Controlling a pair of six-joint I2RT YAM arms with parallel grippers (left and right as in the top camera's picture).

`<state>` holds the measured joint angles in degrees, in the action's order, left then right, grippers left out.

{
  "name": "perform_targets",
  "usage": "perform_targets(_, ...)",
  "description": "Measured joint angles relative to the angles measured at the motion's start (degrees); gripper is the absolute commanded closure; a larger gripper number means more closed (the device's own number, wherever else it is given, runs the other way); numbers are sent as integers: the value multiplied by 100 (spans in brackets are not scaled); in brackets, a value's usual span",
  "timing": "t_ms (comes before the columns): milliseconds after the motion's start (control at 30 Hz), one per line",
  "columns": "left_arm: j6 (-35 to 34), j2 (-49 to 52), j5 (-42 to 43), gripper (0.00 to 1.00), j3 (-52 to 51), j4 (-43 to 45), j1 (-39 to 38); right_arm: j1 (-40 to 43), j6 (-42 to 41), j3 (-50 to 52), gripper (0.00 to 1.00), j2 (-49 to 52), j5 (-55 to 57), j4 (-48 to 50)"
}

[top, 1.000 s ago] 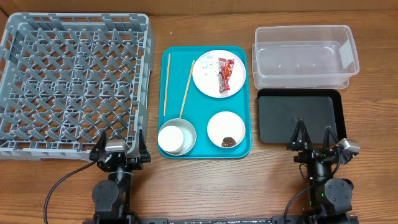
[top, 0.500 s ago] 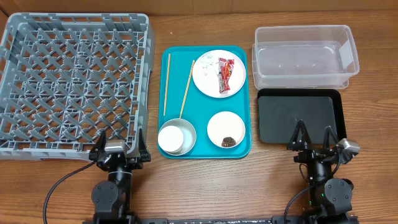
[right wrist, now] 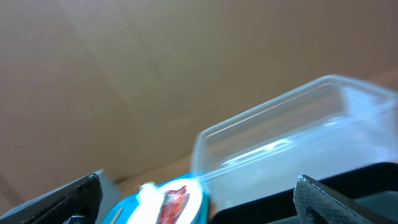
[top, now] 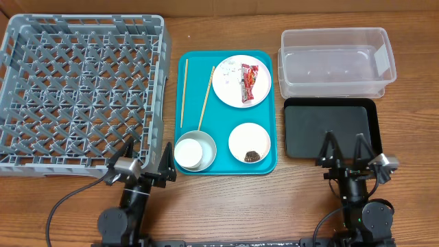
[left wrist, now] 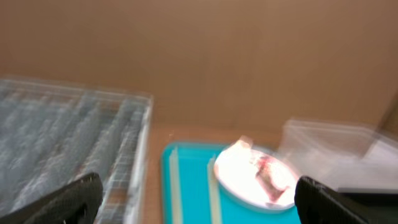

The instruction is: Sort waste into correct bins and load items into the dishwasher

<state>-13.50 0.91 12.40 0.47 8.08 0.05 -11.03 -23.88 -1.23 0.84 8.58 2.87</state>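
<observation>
On the teal tray (top: 264, 165) lies a white plate (top: 232, 88) with a red wrapper (top: 247, 83) and a white napkin (top: 230, 68). Two chopsticks (top: 205, 99) lie to its left. A white cup sits in the pale grey bowl (top: 208, 146). The small white bowl (top: 249, 139) holds a brown lump (top: 251, 156). The grey dish rack (top: 82, 89) is far left. At right are the clear tub (top: 336, 62) and the black tray (top: 329, 127). My left gripper (top: 147, 152) and right gripper (top: 345, 145) stand open and empty near the front edge.
The left wrist view shows the rack (left wrist: 62, 143), the teal tray (left wrist: 186, 186) and the plate (left wrist: 249, 171), all blurred. In the right wrist view the clear tub (right wrist: 292, 137) rises over the black tray (right wrist: 280, 199). A brown cardboard wall stands behind.
My left gripper has tilted up and shifted slightly right, toward the teal tray's near left corner. The right gripper has lifted a little. Nothing on the table has moved.
</observation>
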Motion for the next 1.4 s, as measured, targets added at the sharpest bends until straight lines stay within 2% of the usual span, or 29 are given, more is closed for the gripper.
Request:
perform_targets(100,-136,2,232,0,109,269,0,0,-13,-356,0,70,-627,-680)
perform_targets(267,-214,485,479,0,1255,-887,0,0,-9,-2177,0,866,-1272,-2599)
perform_targets(533,-293,2922,1333,0,4542,-3394,0,-11,175,-6262,0,4002,-1670,-5633)
perform_targets(700,-282,4559,1727,0,6352,-4415,0,-72,487,-8083,0,6030,-1753,-6712)
perform_targets(800,-286,5090,1864,0,6872,-4623,0,-76,531,-8679,0,6957,-2039,-6929)
perform_targets(900,-284,5370,1987,0,6990,-4693,0,-105,590,-8789,0,7597,-2621,-6548)
perform_targets(1067,-286,5735,2065,1,7001,-5302,0,-564,680,-8813,17,8520,-2876,-6122)
perform_targets(1200,-286,5976,2181,0,7001,-5580,0,-1132,695,-8841,18,9423,-2498,-5672)
perform_targets(1233,-289,6019,2308,0,7001,-5589,0,-1235,704,-8843,21,9656,-2433,-5515)
perform_targets(1267,-286,6041,2430,0,7001,-5587,0,-1320,726,-8846,33,9899,-2369,-5355)
perform_targets(1300,-286,6052,2564,0,7001,-5587,0,-1373,752,-8846,37,10111,-2319,-5204)
perform_targets(1400,-282,6054,2990,0,7001,-5584,0,-1412,660,-8843,39,10684,-2100,-4671)
